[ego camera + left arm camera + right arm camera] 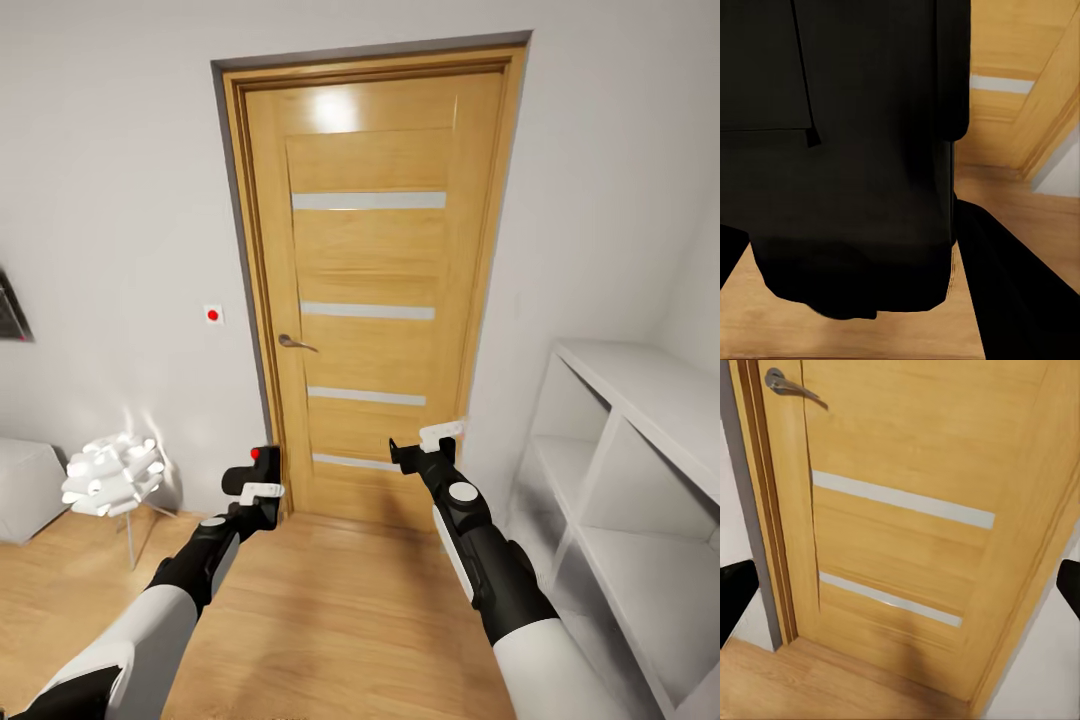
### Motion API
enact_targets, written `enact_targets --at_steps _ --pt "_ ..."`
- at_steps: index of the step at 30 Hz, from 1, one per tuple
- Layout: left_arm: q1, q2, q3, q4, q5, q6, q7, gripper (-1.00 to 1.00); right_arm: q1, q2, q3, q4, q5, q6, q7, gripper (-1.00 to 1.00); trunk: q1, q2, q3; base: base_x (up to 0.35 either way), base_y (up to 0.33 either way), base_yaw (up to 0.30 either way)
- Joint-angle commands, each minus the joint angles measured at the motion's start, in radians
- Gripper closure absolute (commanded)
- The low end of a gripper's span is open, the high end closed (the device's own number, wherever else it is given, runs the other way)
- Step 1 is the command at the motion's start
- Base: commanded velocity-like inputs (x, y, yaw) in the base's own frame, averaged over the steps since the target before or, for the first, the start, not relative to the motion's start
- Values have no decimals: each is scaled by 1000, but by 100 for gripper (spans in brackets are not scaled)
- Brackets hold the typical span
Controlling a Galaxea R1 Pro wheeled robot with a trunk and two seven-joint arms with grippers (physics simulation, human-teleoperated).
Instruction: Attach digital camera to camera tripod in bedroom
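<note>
The pale grey-walled bedroom with its light wood plank floor [340, 610] is being faced head-on, and most of the head view is being taken up by the closed oak door with frosted strips [370, 290], its metal lever handle [296, 344] sitting on its left edge. White cube shelves [640, 450] are being passed on the right, and a small white ball-shaped floor lamp on thin legs [112, 473] is standing at the left near the wall, well apart from both arms. No tripod is being seen in these frames, so the step in hand is judged to be transit and search: the base is probably best turned away from the door until the stand is found, with the load kept level and clear of the door frame. The small black boxy digital camera with a red button on top [252, 470] is being held in the left gripper [258, 492], raised in front of the door's lower left corner; in the left wrist view its dark body [847, 150] is being pressed close against the lens. The right gripper [430, 445] is being carried empty, fingers [735, 592] spread wide at the edges of the right wrist view.
</note>
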State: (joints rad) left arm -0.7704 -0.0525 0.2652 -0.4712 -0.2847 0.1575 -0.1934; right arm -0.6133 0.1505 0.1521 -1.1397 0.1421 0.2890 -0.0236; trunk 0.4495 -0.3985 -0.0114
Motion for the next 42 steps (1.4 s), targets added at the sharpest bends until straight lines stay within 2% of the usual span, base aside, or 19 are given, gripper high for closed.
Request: enact_targets --at_steps 1,12,18,24,26,28,29,34,42 --pt "-1 -2 8 -1 -10 5 -9 100 0 0 1 -2 10 7 -2 -100 1 -1 -1 0 0 281" --pt "0 -4 8 8 -10 5 -9 100 0 0 1 -2 10 7 -2 -100 1 -1 -1 -93 -27 90" --pt "-1 -4 8 78 -10 -10 -10 100 0 0 1 -1 9 7 -2 -100 1 -1 -1 -17 -6 3" --pt "-1 3 9 205 -14 -124 -7 100 0 1 2 0 8 7 -2 -100 1 -1 -1 -2 -1 0" --pt "-1 7 9 238 -14 -139 -7 100 0 1 1 0 8 7 -2 -100 1 -1 -1 0 0 0" --pt "-1 22 9 312 -14 -166 -6 100 0 1 2 0 7 7 -1 -100 1 -1 -1 0 0 0" --pt "-1 33 9 385 -14 -222 -6 100 0 1 2 0 7 7 -1 -100 1 -1 -1 0 0 0" --pt "0 43 9 520 -12 -346 -2 100 0 1 1 0 7 7 -1 -100 1 -1 -1 0 0 0" --pt "-1 45 9 545 -11 -369 -1 100 0 1 2 17 7 6 1 -100 1 -1 -1 0 0 0"
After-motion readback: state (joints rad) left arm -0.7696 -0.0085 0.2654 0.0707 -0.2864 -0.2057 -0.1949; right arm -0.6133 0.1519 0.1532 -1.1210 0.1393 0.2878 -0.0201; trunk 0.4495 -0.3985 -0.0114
